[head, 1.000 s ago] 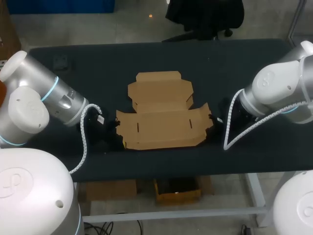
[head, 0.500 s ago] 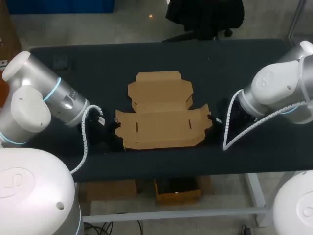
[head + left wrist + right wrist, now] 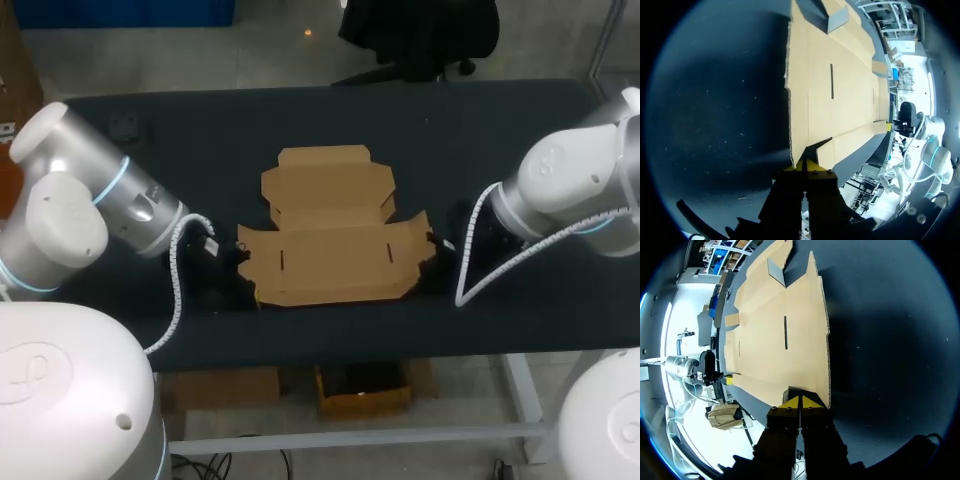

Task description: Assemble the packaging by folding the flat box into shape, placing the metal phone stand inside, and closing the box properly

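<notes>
The flat brown cardboard box (image 3: 335,235) lies unfolded in the middle of the dark table, its lid panel toward the far side. My left gripper (image 3: 240,275) is low at the box's near-left corner. In the left wrist view its yellow tips (image 3: 805,167) are shut together right at the cardboard's (image 3: 840,85) corner edge. My right gripper (image 3: 432,262) is at the box's near-right corner. In the right wrist view its tips (image 3: 800,402) are shut against the cardboard (image 3: 785,335) edge. I cannot tell whether either one pinches the board. No metal phone stand is in view.
A small dark object (image 3: 125,125) lies on the table (image 3: 480,130) at the far left. The table's near edge runs just below the box. Bare tabletop lies beyond the box and to both sides.
My left arm has shifted slightly to the right. The box's near-left corner has nudged a little with it. The right arm has barely moved.
</notes>
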Action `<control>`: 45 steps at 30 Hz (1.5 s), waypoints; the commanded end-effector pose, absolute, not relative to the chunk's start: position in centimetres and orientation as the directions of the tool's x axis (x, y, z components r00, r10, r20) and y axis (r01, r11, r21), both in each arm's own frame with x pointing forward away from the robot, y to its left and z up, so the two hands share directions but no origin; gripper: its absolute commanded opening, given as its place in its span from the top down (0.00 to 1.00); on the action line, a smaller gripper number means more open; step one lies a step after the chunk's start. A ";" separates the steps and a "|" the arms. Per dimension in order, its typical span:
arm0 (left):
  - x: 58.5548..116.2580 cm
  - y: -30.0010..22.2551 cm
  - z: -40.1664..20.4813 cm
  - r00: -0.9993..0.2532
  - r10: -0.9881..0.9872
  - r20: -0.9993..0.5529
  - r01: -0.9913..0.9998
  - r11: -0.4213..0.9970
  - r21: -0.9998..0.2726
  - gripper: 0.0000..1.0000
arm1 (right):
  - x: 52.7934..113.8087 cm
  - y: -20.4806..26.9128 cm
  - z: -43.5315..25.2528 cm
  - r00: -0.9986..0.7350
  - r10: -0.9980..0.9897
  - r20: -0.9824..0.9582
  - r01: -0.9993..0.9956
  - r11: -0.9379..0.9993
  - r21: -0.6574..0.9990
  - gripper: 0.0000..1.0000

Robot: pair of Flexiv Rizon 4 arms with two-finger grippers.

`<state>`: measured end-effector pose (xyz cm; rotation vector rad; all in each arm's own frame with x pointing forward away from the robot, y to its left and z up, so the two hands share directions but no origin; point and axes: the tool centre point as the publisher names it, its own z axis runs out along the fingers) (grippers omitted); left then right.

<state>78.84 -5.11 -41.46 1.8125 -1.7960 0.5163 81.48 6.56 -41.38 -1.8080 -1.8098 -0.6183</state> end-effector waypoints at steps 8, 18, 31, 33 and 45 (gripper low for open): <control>79.2 -5.8 -40.8 0.026 -0.799 0.601 -0.996 0.034 0.088 1.00 | 81.8 6.9 -41.4 0.004 0.766 0.643 0.999 0.029 -0.041 1.00; 79.4 -6.2 -40.3 0.015 -0.798 0.603 -0.997 0.036 0.072 1.00 | 82.1 6.8 -41.7 0.013 0.766 0.643 0.998 0.029 -0.055 1.00; 79.7 -7.1 -39.5 -0.009 -0.798 0.603 -0.997 0.049 0.051 1.00 | 82.5 7.2 -41.9 0.005 0.770 0.638 0.997 0.048 -0.065 1.00; 79.7 -7.3 -39.2 -0.017 -0.802 0.597 -0.998 0.052 0.041 1.00 | 82.5 7.3 -41.8 0.002 0.771 0.637 0.997 0.050 -0.065 1.00; 79.5 -8.4 -38.8 -0.048 -0.832 0.552 -0.997 0.077 0.029 1.00 | 82.2 7.6 -41.0 0.000 0.795 0.606 0.998 0.038 -0.051 1.00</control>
